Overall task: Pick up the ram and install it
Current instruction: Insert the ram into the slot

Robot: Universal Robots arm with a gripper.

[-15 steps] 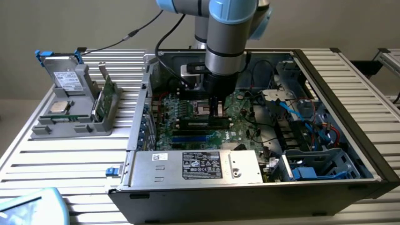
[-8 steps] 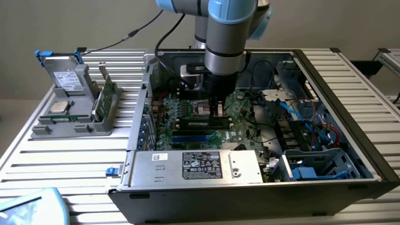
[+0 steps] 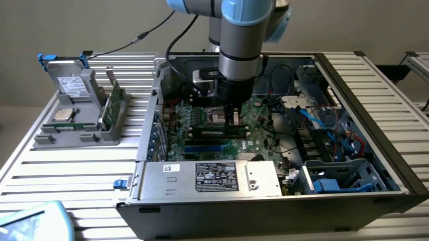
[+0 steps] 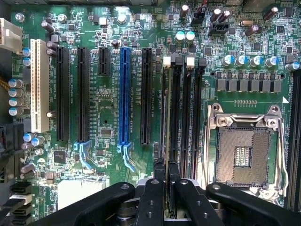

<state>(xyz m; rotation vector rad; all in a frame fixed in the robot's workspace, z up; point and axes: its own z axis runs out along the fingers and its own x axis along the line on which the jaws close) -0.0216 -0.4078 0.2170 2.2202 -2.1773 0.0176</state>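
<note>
One ram edge-on in the narrow pincer's grip, right over the memory slots

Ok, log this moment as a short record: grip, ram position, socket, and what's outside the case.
grip: gripper shut on the ram
ram position: edge-on between the fingers, in line with the memory slots
seated: cannot tell
processor socket: empty
location: inside the open computer case
outside: grey parts holder, on the exterior view's left
</note>
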